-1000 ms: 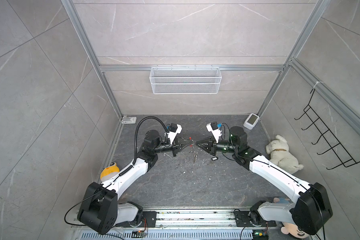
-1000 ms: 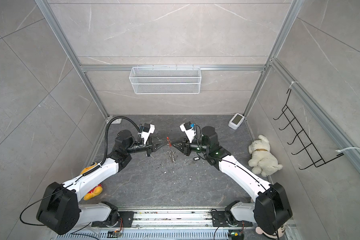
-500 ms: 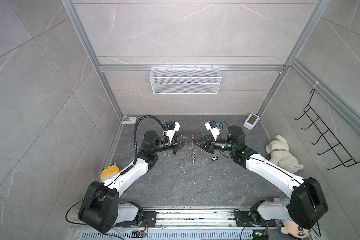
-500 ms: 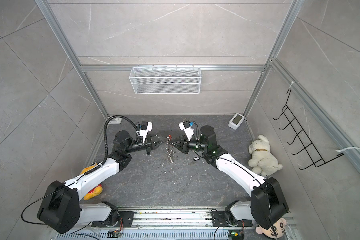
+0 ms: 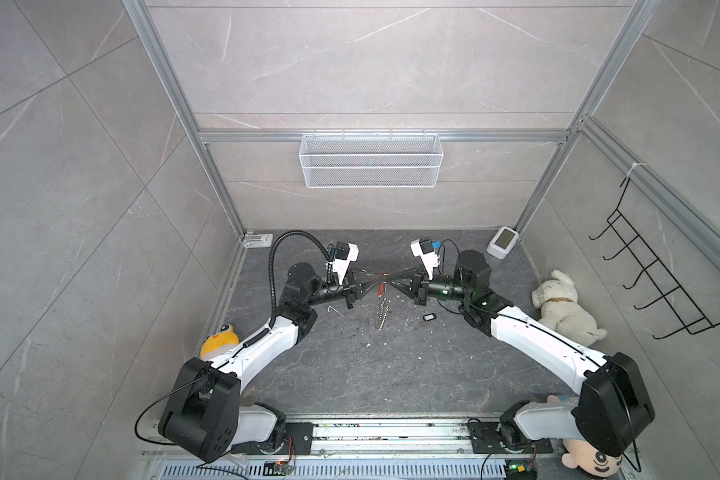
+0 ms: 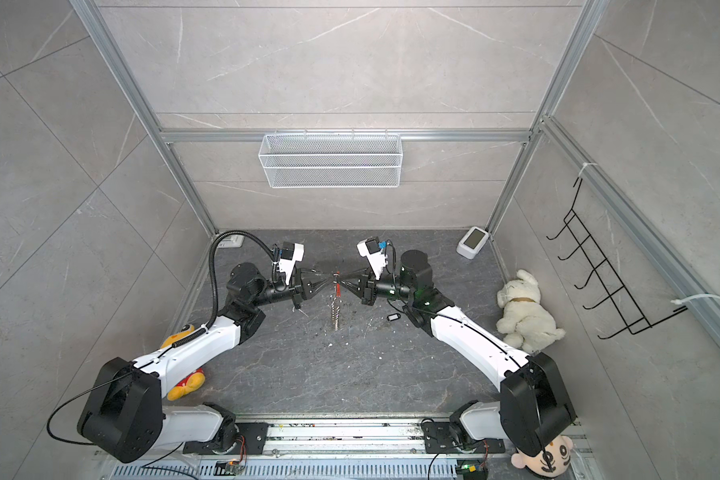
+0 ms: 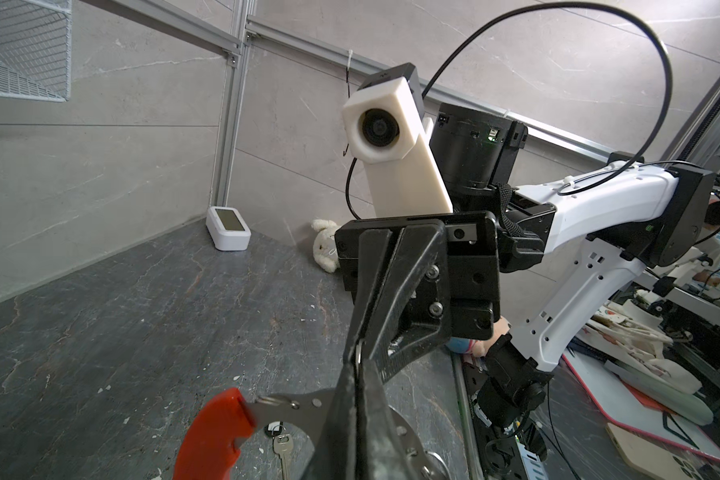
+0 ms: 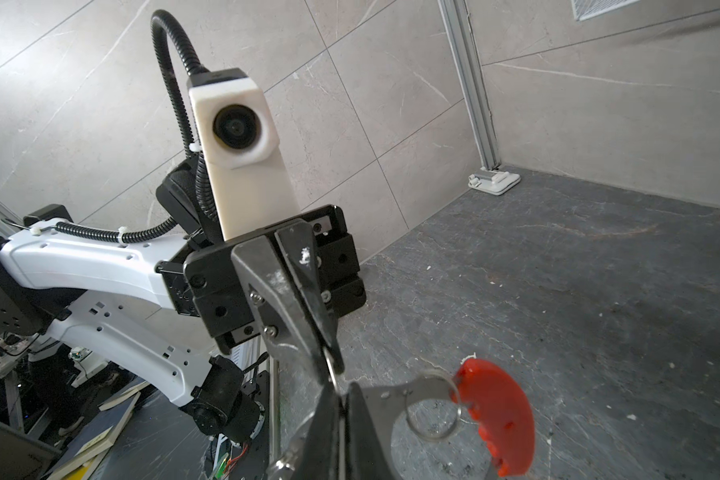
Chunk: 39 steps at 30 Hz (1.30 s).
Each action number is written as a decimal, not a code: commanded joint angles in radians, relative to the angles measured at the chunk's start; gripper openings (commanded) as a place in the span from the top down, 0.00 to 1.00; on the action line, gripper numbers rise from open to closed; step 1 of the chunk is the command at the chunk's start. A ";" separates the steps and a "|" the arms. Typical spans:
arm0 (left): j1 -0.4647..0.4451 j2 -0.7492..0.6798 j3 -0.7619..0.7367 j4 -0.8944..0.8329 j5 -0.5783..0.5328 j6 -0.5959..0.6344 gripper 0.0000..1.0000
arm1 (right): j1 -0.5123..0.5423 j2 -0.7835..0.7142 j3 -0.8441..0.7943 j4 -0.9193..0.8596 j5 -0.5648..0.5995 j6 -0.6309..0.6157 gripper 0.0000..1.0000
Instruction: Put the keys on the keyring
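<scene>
**Both grippers hold the keyring up; the keys hang below the grips**

The keyring (image 5: 381, 305) is lifted above the floor (image 5: 350, 374), in the middle between the two arms. In both top views it hangs down as a narrow bunch, with its silver pieces below the place where the fingertips meet.

The left gripper (image 8: 329, 358) has its jaws pressed together on the thin wire of the ring. The right gripper (image 7: 356, 353) is clamped on the same wire, very close to the first one, so the two tips almost touch. The red bar (image 8: 495, 415) sits just beside the two grips.

A small black tag with a white face, not a key, lies flat on the floor near the right arm, well apart from the ring. Nothing holds it.

I judge that the step in hand is the preparation of the ring: it is picked up and held steady. Whether the ring is open at the bar I cannot tell.

The next move probably needs the left gripper to let go and close again up in the air. The other gripper must hold the keyring alone, and the hanging bunch may swing or turn.
</scene>
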<state>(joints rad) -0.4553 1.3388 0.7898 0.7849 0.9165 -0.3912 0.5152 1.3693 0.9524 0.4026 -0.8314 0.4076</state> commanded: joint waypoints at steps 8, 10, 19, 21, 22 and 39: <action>-0.005 -0.031 0.055 -0.196 0.027 0.166 0.75 | 0.015 -0.036 0.115 -0.310 0.083 -0.233 1.00; -0.006 -0.071 0.094 -0.436 -0.001 0.336 0.65 | 0.017 -0.048 0.164 -0.474 0.141 -0.361 1.00; -0.002 -0.098 0.213 -0.885 -0.098 0.718 0.76 | 0.037 -0.063 0.221 -0.717 0.236 -0.586 1.00; -0.001 -0.072 0.239 -0.906 -0.079 0.727 0.76 | 0.044 -0.065 0.218 -0.712 0.220 -0.585 1.00; -0.002 -0.061 0.249 -0.906 -0.064 0.726 0.76 | 0.046 -0.067 0.214 -0.707 0.212 -0.583 1.00; -0.005 0.017 0.287 -0.799 0.095 0.625 0.69 | 0.077 -0.060 0.214 -0.671 0.137 -0.569 1.00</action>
<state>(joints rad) -0.4583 1.3567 1.0382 -0.0620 0.9543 0.2550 0.5835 1.3159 1.1446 -0.2878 -0.6628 -0.1505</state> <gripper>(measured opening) 0.305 0.048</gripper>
